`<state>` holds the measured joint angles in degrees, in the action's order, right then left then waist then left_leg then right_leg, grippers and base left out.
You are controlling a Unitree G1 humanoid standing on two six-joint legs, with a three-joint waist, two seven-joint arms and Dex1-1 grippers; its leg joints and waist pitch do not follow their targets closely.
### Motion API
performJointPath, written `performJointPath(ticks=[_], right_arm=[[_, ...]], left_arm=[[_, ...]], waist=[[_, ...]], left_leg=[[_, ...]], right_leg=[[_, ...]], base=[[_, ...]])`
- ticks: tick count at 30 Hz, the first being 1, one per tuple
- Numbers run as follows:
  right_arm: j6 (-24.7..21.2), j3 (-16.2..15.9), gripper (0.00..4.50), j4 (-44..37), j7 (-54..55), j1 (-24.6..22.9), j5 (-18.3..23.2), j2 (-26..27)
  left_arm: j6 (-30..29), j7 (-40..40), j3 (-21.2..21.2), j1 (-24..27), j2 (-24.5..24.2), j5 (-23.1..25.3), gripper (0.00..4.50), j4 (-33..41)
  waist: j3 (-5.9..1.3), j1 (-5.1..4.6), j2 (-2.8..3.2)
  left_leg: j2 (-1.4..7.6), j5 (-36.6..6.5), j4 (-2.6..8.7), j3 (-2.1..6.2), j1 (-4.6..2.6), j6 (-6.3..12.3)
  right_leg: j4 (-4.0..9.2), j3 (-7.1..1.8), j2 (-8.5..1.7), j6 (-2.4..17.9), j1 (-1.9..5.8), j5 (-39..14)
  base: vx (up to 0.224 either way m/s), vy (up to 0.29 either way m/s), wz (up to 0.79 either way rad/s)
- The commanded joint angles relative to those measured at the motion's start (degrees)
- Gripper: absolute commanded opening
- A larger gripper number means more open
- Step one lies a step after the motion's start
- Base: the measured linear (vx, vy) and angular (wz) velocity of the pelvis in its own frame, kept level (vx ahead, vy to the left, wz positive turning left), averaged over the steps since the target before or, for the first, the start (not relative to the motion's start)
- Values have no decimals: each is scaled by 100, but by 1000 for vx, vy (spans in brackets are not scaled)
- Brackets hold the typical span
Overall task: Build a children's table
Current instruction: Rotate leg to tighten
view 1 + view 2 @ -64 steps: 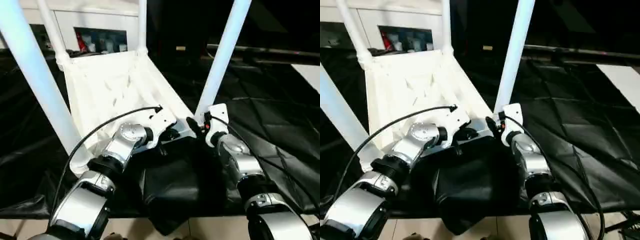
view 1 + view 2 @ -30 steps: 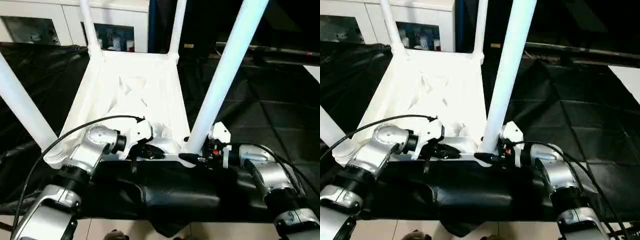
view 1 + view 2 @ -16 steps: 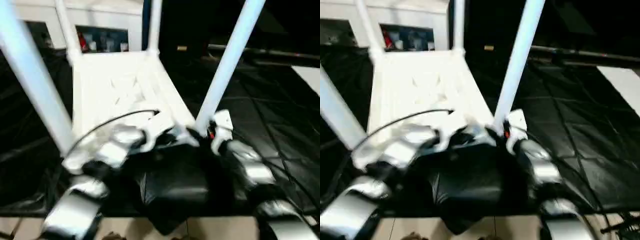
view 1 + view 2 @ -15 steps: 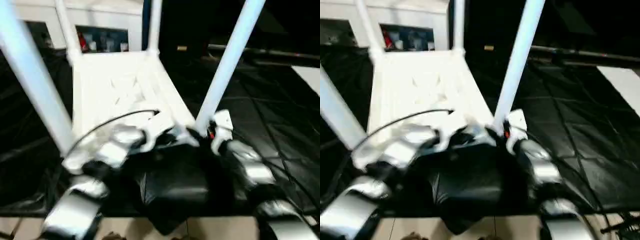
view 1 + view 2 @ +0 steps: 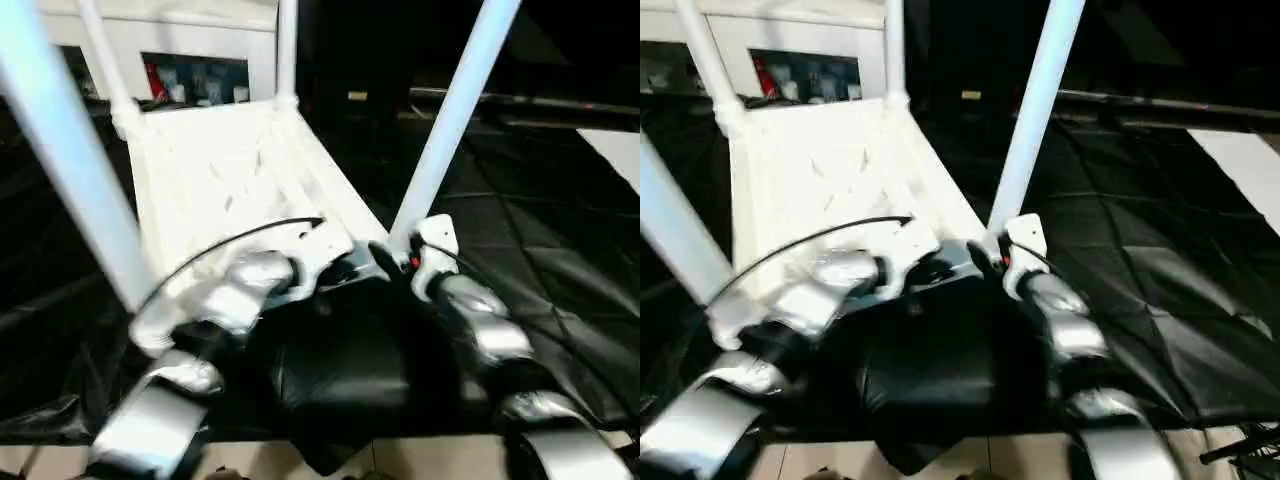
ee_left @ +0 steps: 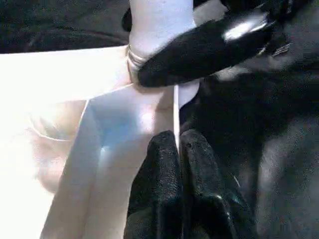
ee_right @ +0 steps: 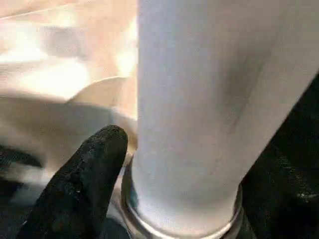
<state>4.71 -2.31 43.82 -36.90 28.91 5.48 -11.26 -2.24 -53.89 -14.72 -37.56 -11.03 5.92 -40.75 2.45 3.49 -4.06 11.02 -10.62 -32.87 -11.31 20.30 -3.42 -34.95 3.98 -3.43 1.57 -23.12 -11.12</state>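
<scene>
Ribbed white plastic tabletop, tubular legs

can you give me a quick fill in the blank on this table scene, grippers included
1. The tabletop lies upside down with ____ legs standing up from its corners.
2. The left gripper is pinched shut on the tabletop's thin ____.
3. The right gripper sits at the base of the near right ____.
4. The cloth under the table is ____.

Missing words: four; edge; leg; black
</scene>
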Motion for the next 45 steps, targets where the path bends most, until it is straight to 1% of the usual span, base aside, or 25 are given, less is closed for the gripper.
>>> performJointPath(ticks=[1, 3, 4, 5, 7, 9, 11, 13, 20, 23, 26, 27, 28, 29, 30, 31, 32, 33, 34, 38, 39, 41, 42, 43, 45], right_arm=[[91, -252, 346, -267, -709, -51, 101, -80], [218, -421, 346, -518, -1364, -187, 123, -378], [204, -538, 346, -653, -1830, -263, 157, -558], [183, -611, 346, -734, -2129, -309, 180, -669], [238, -717, 346, -745, -2434, -321, 94, -878], [240, -701, 346, -747, -2458, -294, 77, -929], [152, -631, 346, -740, -2469, -248, 119, -941], [137, -610, 321, -716, -2466, -220, 133, -938], [-59, -609, 281, -921, -2685, -360, 338, -926], [-115, -590, 275, -917, -2590, -396, 329, -858], [-225, -542, 274, -872, -2319, -413, 308, -750], [-368, -452, 274, -496, -1159, -304, -1, -445], [-472, -390, 274, -312, -600, -247, -87, -268], [-543, -350, 274, -199, -254, -212, -129, -155], [-565, -308, 273, -153, -64, -187, -129, -88], [-597, -247, 273, -86, 209, -152, -128, 6], [-678, -41, 273, 178, 1017, 2, -76, 311], [-694, 33, 273, 307, 1353, 80, -64, 447], [-703, 64, 273, 431, 1694, 184, -89, 613], [-612, -165, 273, 524, 1683, 334, -285, 805], [-568, -187, 328, 523, 1611, 344, -300, 820], [-347, -228, 342, 510, 1377, 412, -357, 861], [-314, -219, 349, 511, 1356, 426, -352, 866], [-199, -144, 362, 482, 1134, 460, -248, 771], [-152, -125, 385, 458, 959, 469, -189, 691]], left_arm=[[143, -659, -101, 160, -58, -248, 0, 142], [169, -1216, -199, 273, -347, -346, 0, 365], [135, -1527, -245, 335, -508, -411, 0, 497], [116, -1718, -272, 374, -605, -451, 0, 580], [-26, -2066, -292, 453, -798, -554, 0, 754], [-78, -2144, -300, 479, -870, -581, 0, 834], [-141, -2199, -291, 495, -901, -625, 0, 907], [-147, -2214, -278, 492, -893, -641, 0, 916], [-210, -2227, -302, 504, -849, -713, 0, 1011], [-191, -2088, -274, 505, -797, -697, 0, 976], [-136, -1703, -270, 447, -700, -527, 0, 808], [-121, -769, -177, 241, -366, -283, 0, 376], [-164, -388, -155, 151, -186, -201, 0, 207], [-197, -159, -146, 97, -73, -152, 0, 106], [-212, -64, -153, 71, -8, -131, 0, 61], [-232, 72, -164, 33, 86, -102, 0, -4], [-294, 486, -195, -94, 416, -30, 0, -206], [-314, 682, -209, -154, 579, 0, 0, -293], [-340, 897, -229, -235, 780, 29, 0, -401], [-236, 911, -356, -297, 999, 94, 0, -486], [-216, 890, -366, -303, 1012, 103, 0, -498], [-133, 743, -371, -321, 1018, 106, 0, -544], [-120, 721, -366, -323, 1012, 103, 0, -555], [-51, 543, -363, -295, 867, 100, 0, -528], [-14, 414, -354, -275, 780, 83, 0, -505]], waist=[[-291, 74, -50], [-282, 84, -52], [-285, 105, -20], [-285, 113, -23], [-287, 148, 49], [-279, 144, 18], [-282, 153, 47], [-283, 151, 38], [-305, 165, 42], [-309, 164, 46], [-292, 162, 29], [-268, 139, 39], [-244, 120, 46], [-234, 104, 49], [-235, 97, 41], [-241, 67, 39], [-241, 66, 44], [-243, 20, 49], [-243, -16, 98], [-270, -23, 81], [-274, -19, 72], [-272, -13, 34], [-271, -8, 48], [-271, 4, 4], [-278, 9, 30]], left_leg=[[271, -959, 315, 126, 7, 519], [279, -931, 319, 119, -6, 512], [289, -909, 323, 126, -14, 511], [303, -901, 324, 120, -22, 517], [309, -871, 327, 111, -48, 503], [302, -906, 337, 107, -38, 436], [301, -960, 337, 112, -49, 343], [296, -1004, 335, 111, -53, 278], [291, -837, 314, 106, -43, 320], [287, -803, 310, 106, -41, 335], [287, -897, 319, 113, -46, 302], [272, -1049, 332, 115, -59, 212], [269, -1159, 345, 114, -70, 150], [272, -1291, 361, 126, -88, 62], [266, -1546, 362, 163, -122, -85], [257, -1627, 368, 180, -82, -96], [275, -1665, 373, 194, -97, -108], [268, -1733, 369, 184, -121, -129], [261, -1788, 370, 201, -113, -148], [250, -1678, 353, 179, -77, -33], [245, -1617, 345, 167, -69, 27], [235, -1554, 336, 157, -54, 101], [235, -1530, 333, 155, -52, 114], [242, -1482, 334, 156, -48, 145], [252, -1435, 335, 158, -47, 171]], right_leg=[[484, -324, -548, 894, 270, -1416], [473, -325, -545, 969, 271, -1314], [443, -323, -532, 1020, 278, -1188], [439, -324, -524, 1042, 276, -1108], [400, -327, -512, 1186, 259, -814], [399, -326, -509, 1254, 276, -758], [403, -331, -520, 1255, 287, -845], [415, -332, -518, 1241, 290, -914], [375, -331, -503, 1269, 317, -606], [370, -324, -501, 1299, 321, -534], [396, -323, -507, 1255, 310, -756], [449, -321, -502, 1169, 283, -1109], [483, -319, -501, 1120, 259, -1364], [511, -314, -505, 1055, 247, -1668], [558, -301, -536, 883, 245, -2293], [589, -304, -551, 728, 256, -2575], [604, -303, -560, 676, 246, -2635], [613, -318, -541, 672, 195, -2615], [610, -311, -537, 690, 196, -2597], [588, -327, -527, 744, 225, -2131], [573, -331, -518, 782, 230, -1973], [571, -325, -523, 797, 236, -1953], [574, -327, -526, 796, 234, -2007], [572, -325, -536, 793, 243, -2031], [559, -324, -535, 806, 245, -1964]], base=[[0, 0, 0], [0, 0, 0], [0, 0, 0], [0, 0, 0], [0, 0, 0], [0, 0, 0], [0, 0, 0], [0, 0, 0], [0, 0, 0], [0, 0, 0], [0, 0, 0], [0, 0, 0], [0, 0, 0], [0, 0, 0], [0, 0, 0], [-53, 12, -6], [0, 0, 0], [0, 0, 0], [0, 0, 0], [0, 0, 0], [0, 0, 0], [0, 0, 0], [0, 0, 0], [0, 0, 0], [0, 0, 0]])
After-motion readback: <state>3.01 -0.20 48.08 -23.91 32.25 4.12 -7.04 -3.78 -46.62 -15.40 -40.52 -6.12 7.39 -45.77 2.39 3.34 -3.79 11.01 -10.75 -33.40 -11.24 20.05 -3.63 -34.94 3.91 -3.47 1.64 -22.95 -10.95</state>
